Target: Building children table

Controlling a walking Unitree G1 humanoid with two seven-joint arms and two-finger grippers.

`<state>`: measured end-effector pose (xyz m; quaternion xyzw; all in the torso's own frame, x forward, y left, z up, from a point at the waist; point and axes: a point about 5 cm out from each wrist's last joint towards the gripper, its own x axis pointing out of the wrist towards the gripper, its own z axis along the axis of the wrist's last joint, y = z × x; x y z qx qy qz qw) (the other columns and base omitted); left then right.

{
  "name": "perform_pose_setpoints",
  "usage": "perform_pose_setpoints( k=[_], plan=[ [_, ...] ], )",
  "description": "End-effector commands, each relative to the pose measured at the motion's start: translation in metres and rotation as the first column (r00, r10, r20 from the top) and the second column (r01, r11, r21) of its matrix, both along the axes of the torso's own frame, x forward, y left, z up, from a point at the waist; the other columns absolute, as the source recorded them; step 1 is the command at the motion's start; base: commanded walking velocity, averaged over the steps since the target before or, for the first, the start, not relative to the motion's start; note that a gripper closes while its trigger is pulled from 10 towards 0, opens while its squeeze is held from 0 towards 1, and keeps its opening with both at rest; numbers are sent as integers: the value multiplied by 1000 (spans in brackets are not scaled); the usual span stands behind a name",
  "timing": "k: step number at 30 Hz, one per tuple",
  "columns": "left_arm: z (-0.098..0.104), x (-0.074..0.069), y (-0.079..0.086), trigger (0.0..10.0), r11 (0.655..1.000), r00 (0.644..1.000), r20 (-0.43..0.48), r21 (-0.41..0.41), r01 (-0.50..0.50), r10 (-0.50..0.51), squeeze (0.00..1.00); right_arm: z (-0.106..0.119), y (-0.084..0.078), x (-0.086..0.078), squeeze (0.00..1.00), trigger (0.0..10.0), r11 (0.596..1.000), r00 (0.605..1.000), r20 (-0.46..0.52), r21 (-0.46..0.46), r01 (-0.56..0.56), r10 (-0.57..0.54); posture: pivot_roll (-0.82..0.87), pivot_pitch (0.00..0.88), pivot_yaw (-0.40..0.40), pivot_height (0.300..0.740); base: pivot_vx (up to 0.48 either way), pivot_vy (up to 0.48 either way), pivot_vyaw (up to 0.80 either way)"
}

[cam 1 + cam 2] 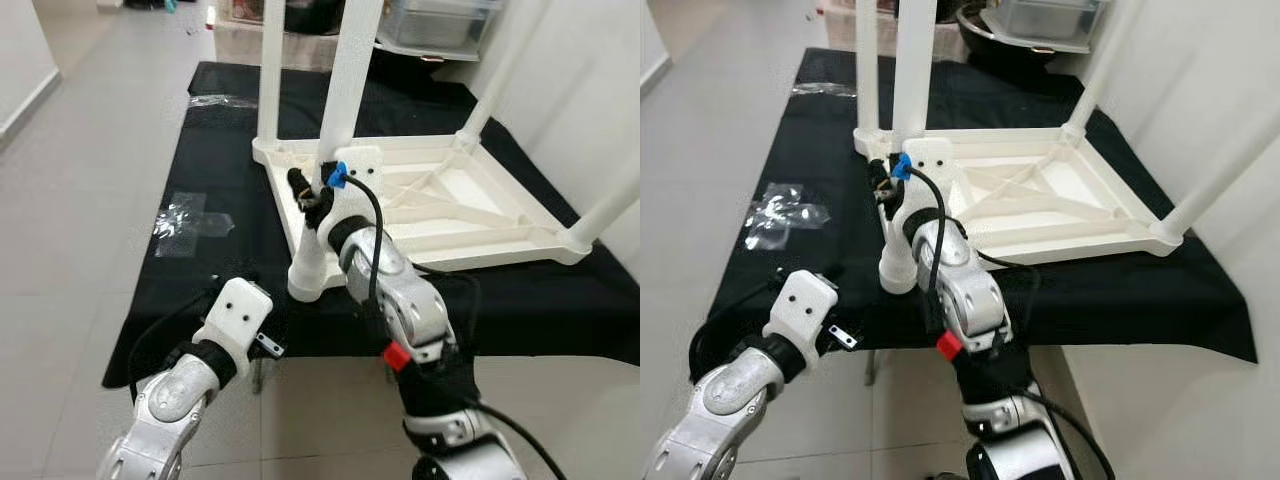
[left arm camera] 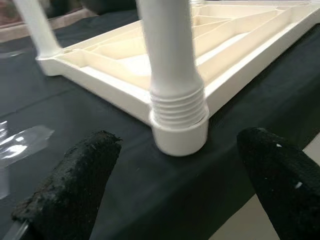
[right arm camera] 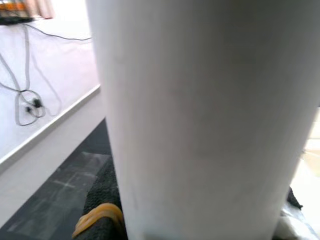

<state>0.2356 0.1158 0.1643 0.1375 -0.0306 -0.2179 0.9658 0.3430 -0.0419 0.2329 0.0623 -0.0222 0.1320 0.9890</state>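
A white plastic children's table (image 1: 480,255) lies upside down on a black cloth (image 1: 220,150), with its legs pointing up. My right gripper (image 1: 312,200) is shut on the near-left leg (image 1: 345,80), a little above the leg's threaded socket (image 1: 310,275). The right wrist view has that leg (image 3: 200,110) pressed close against one black finger (image 3: 100,220). My left gripper (image 2: 177,150) is open, held well above the cloth's front edge. It faces the ribbed leg base (image 2: 180,132) from a short distance without touching it.
Two clear plastic bags (image 1: 180,220) (image 1: 215,100) lie on the cloth's left side. A grey storage bin (image 1: 440,25) stands behind the table, and a white wall (image 1: 600,90) runs close on the right. Tiled floor (image 1: 80,200) lies open to the left.
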Motion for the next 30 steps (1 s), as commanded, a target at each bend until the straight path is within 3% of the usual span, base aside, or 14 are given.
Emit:
perform_pose_setpoints(
  k=[1,5,8,10,11,13,14,15,16,26,30],
  plan=[
    [-1,-3,-3,10000,1000,1000,-9,-3,2,-2,0,-40,-2,6,0,10000,996,976,-199,-15,89,-91,102,170,-126,740,0,0,0],
    [1,-5,-4,10000,1000,1000,-4,-9,2,-2,0,-40,-10,6,0,10000,975,955,-200,-33,219,-221,102,174,-130,740,0,0,0],
    [2,-5,-4,10000,1000,1000,2,-9,2,-2,0,-40,-12,3,0,10000,955,933,-219,25,296,-284,101,176,-129,740,0,0,0],
    [2,-5,-4,10000,1000,1000,4,-7,2,-2,0,-37,-21,1,0,10000,912,895,-209,32,410,-395,101,175,-127,740,0,0,0],
    [2,-5,-4,10000,1000,1000,4,-7,2,-2,0,-37,-21,1,0,10000,912,895,-209,32,410,-395,101,175,-127,740,0,0,0],
    [2,-5,-4,10000,1000,1000,6,-6,2,-2,0,-35,-29,-1,0,10000,861,846,-202,23,508,-494,100,175,-123,740,0,0,0],
    [2,-5,-4,10000,1000,1000,6,-6,2,-2,0,-35,-29,-1,0,10000,861,846,-202,23,508,-494,100,175,-123,740,0,0,0],
    [3,-5,-4,10000,1000,1000,7,-4,1,-1,0,-35,-31,-5,0,10000,803,784,-227,13,595,-577,104,176,-119,740,0,0,0],
    [3,-5,-4,10000,1000,1000,8,-3,1,-1,0,-35,-30,-8,0,10000,781,761,-237,11,624,-604,104,173,-120,740,0,0,0],
    [3,-5,-2,10000,1000,1000,11,6,-6,6,0,-35,-23,-10,0,10000,762,736,-261,6,648,-624,112,169,-118,740,0,0,0],
    [3,-4,-3,10000,1000,1000,13,9,-5,5,0,-48,-20,-15,0,10000,727,661,-435,22,686,-611,112,169,-115,740,0,0,0]
  ],
)
